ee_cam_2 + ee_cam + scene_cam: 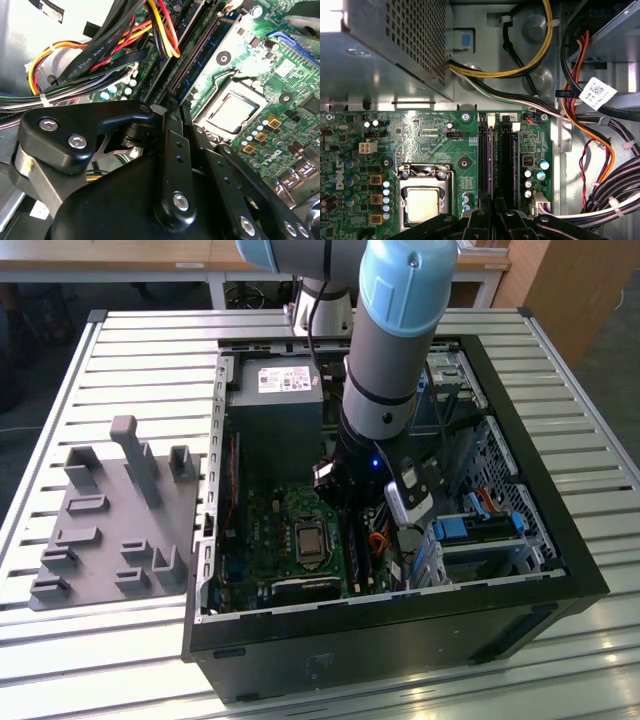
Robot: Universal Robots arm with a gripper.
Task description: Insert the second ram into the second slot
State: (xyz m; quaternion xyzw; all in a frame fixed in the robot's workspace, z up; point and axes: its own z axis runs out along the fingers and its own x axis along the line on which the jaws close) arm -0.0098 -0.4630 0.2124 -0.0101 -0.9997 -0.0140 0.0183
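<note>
Exterior view, from its left to its right: a grey tray [100, 530] with upright pegs lies on the slatted table [560, 350], just beside an open computer case [400, 640]. Inside the case, a grey power supply [275, 400] sits above the green circuit board [265, 530], which carries the processor socket [308, 540]. The arm [390, 370] reaches down into the case toward the exterior view's right of the socket. Bright blue drive clips [480, 525] sit further to that side.

In both wrist views the gripper [172, 107] [495, 212] stands low over the pair of long memory slots [495, 160] beside the processor socket, its tip right at the near end of the slots. Whether it is clenched or released cannot be told.

A thin dark-blue memory stick [205, 52] runs lengthwise along the slot line, directly beyond the gripper tip in the second wrist view. Whether it is fully seated, and in which of the two slots, cannot be told. Bundled cables [100, 55] cross beside the slots
</note>
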